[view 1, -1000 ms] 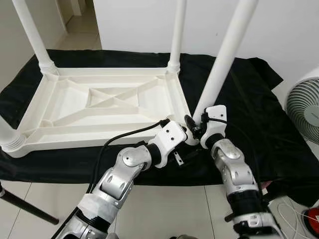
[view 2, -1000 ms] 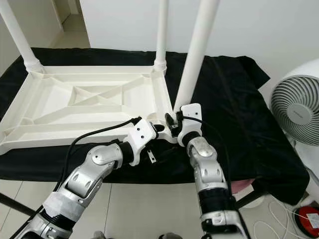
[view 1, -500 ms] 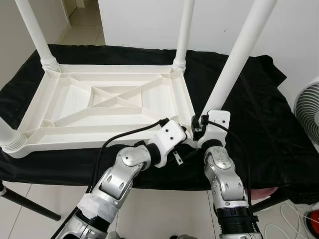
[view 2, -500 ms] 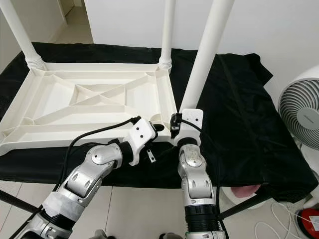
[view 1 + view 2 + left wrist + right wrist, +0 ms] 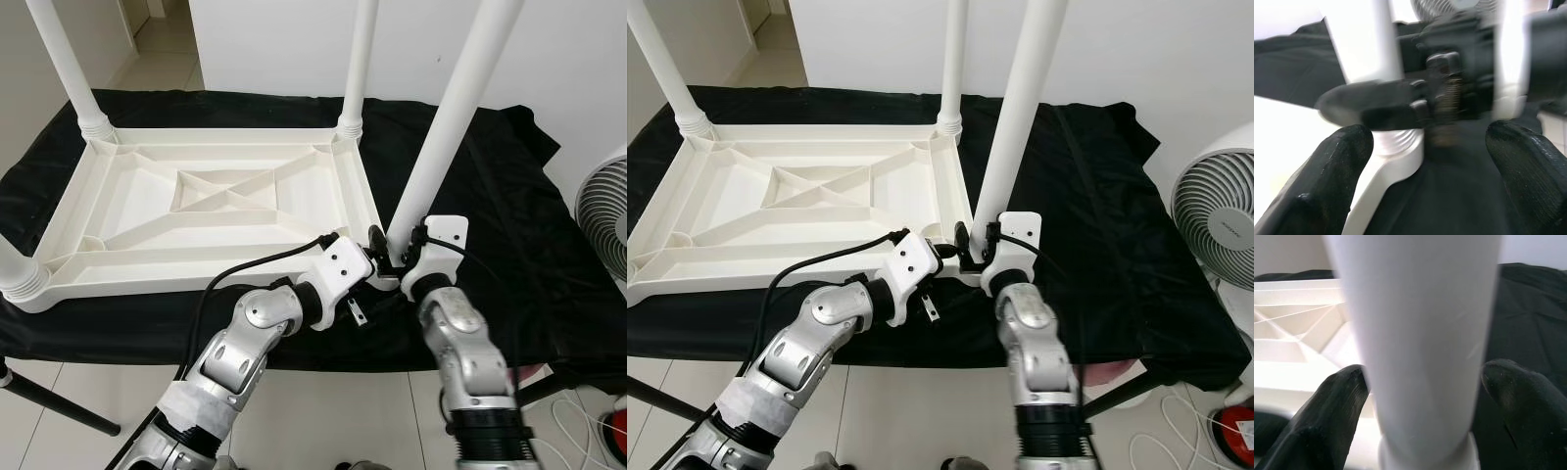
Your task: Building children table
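Inverted white children's table (image 5: 211,211) lying on a black cloth (image 5: 490,211) over the worktop, three legs seated at the far-left, near-left and far-right corners. The fourth leg (image 5: 446,137) leans in its near-right corner socket. Right claw (image 5: 395,257) straddles the leg's base, fingers (image 5: 1337,406) spread to either side, contact uncertain. Left claw (image 5: 377,257) stands wide just left of it. Risk: the tilted leg may bind or cross-thread, or topple rightward toward the fan (image 5: 1215,230) if let go. Against one second earlier, the right forearm has swung right and the leg leans less.
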`<state>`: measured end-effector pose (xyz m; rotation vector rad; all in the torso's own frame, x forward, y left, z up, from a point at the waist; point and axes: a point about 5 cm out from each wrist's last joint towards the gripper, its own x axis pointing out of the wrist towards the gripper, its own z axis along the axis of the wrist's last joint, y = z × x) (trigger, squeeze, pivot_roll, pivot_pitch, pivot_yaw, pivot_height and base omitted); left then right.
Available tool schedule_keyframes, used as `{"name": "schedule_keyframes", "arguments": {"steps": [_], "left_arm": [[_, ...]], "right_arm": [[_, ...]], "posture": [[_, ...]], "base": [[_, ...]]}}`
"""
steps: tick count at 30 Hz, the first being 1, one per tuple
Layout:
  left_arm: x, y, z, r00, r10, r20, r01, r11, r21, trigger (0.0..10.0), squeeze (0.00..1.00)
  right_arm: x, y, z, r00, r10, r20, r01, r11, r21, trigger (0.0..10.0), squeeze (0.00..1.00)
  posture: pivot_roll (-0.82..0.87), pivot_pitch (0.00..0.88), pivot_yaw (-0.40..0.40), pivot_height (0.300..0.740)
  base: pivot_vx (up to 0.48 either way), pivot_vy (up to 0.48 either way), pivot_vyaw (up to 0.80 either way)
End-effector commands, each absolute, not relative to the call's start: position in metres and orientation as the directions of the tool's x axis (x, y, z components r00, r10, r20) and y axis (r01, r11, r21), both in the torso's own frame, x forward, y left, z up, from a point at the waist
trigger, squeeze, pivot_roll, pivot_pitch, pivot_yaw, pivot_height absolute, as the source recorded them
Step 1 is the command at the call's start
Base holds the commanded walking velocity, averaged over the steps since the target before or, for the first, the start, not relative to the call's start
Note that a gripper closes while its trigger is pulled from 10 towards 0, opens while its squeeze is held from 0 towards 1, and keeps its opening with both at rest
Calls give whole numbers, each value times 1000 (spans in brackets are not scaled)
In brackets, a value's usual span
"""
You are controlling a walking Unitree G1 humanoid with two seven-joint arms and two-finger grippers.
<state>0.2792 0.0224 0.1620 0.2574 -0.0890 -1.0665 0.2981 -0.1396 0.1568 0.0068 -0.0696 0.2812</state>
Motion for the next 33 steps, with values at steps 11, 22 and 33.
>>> {"name": "schedule_keyframes", "arguments": {"steps": [11, 22, 33], "left_arm": [[282, 23, 162, 499, -865, -61, 843, 468, 266, 10000, 0], [278, 24, 158, 475, -875, -93, 858, 437, 271, 10000, 0], [274, 30, 153, 484, -867, -114, 856, 443, 264, 10000, 0]], "right_arm": [[304, -153, 151, 829, 559, 21, -554, 825, -109, 10000, 0], [333, -160, 149, 760, 648, -52, -645, 740, -191, 10000, 0], [336, -161, 133, 724, 683, -94, -688, 705, -173, 0, 0]], "posture": [[-142, 55, 8, 740], [-127, 47, 3, 740], [-106, 58, -6, 740]], "base": [[0, 0, 0], [0, 0, 0], [0, 0, 0]]}}
